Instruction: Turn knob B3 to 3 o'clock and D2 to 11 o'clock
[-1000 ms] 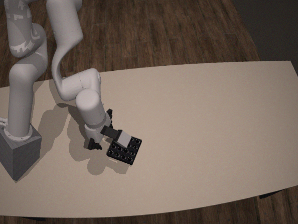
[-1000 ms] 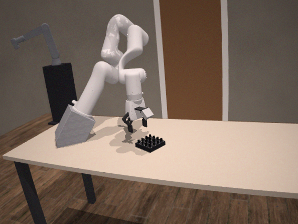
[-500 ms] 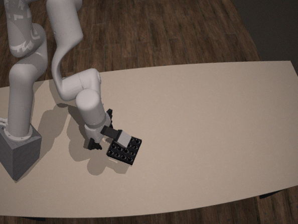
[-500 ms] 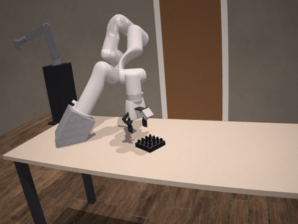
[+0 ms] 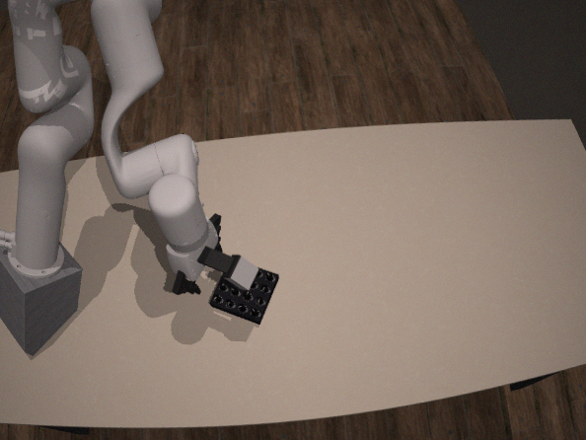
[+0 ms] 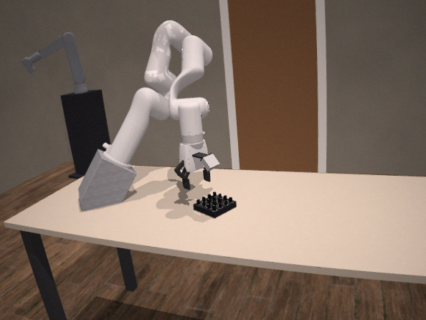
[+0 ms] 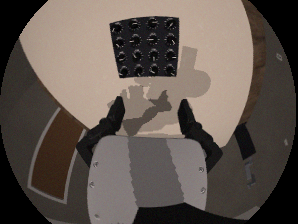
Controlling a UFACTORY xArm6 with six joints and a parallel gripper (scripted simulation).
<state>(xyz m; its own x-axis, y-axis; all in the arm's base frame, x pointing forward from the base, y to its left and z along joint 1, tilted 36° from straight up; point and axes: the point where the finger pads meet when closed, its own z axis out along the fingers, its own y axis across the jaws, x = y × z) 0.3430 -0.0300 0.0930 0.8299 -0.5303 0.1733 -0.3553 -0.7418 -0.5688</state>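
The black knob box (image 5: 243,297) (image 6: 216,205) (image 7: 147,47) stands flat on the beige table (image 5: 395,247) (image 6: 305,222), with its sixteen knobs upright in a four-by-four grid. The white lines and printed names are too small to read in any view. My gripper (image 5: 199,255) (image 6: 196,181) (image 7: 151,104) is open and empty. It points down and hangs above the table just beside the box, on the side toward the arm's base and higher than the knob tops. It touches no knob. In the wrist view the box lies ahead of the fingertips.
The arm's grey base block (image 5: 35,301) (image 6: 104,183) stands at the table's left end. A second arm on a black pedestal (image 6: 86,125) stands on the floor behind the table. The table's front edge (image 5: 296,419) runs below the box.
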